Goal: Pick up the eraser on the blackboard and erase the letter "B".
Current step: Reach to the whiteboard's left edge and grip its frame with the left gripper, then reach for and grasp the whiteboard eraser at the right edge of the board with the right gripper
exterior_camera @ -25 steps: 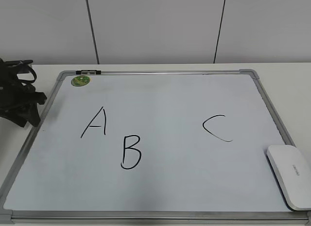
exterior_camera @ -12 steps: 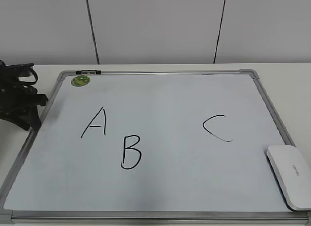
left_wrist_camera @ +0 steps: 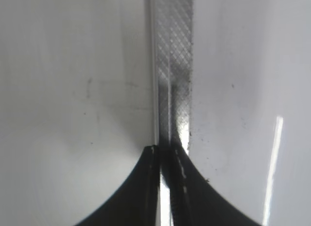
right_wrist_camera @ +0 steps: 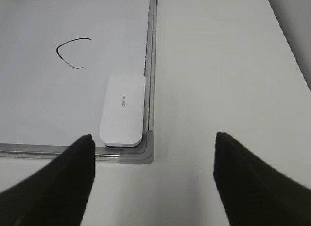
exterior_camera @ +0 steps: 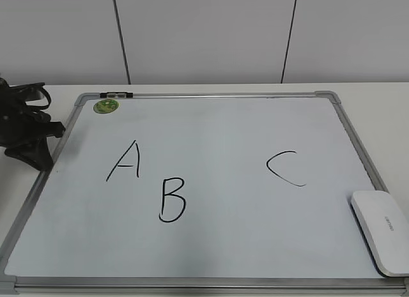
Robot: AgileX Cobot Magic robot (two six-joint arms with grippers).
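The blackboard (exterior_camera: 223, 131) is a white dry-erase board with a grey frame, lying flat on the table. The black letter "B" (exterior_camera: 172, 199) is at its lower middle left. The white eraser (exterior_camera: 381, 232) lies on the board's front right corner; it also shows in the right wrist view (right_wrist_camera: 123, 109). My left gripper (exterior_camera: 41, 158) is at the board's left edge, shut, with its tips over the metal frame (left_wrist_camera: 175, 65); the left wrist view shows the tips (left_wrist_camera: 167, 148). My right gripper (right_wrist_camera: 153, 138) is open and empty, above the table just off that corner.
A black "A" (exterior_camera: 124, 161) is left of the B and a black "C" (exterior_camera: 286, 167) to its right; the C also shows in the right wrist view (right_wrist_camera: 74, 52). A round green sticker (exterior_camera: 106, 106) and a black clip (exterior_camera: 116, 94) are at the board's far left corner.
My left gripper has shifted slightly right at the board's left edge. The eraser and board have not moved.
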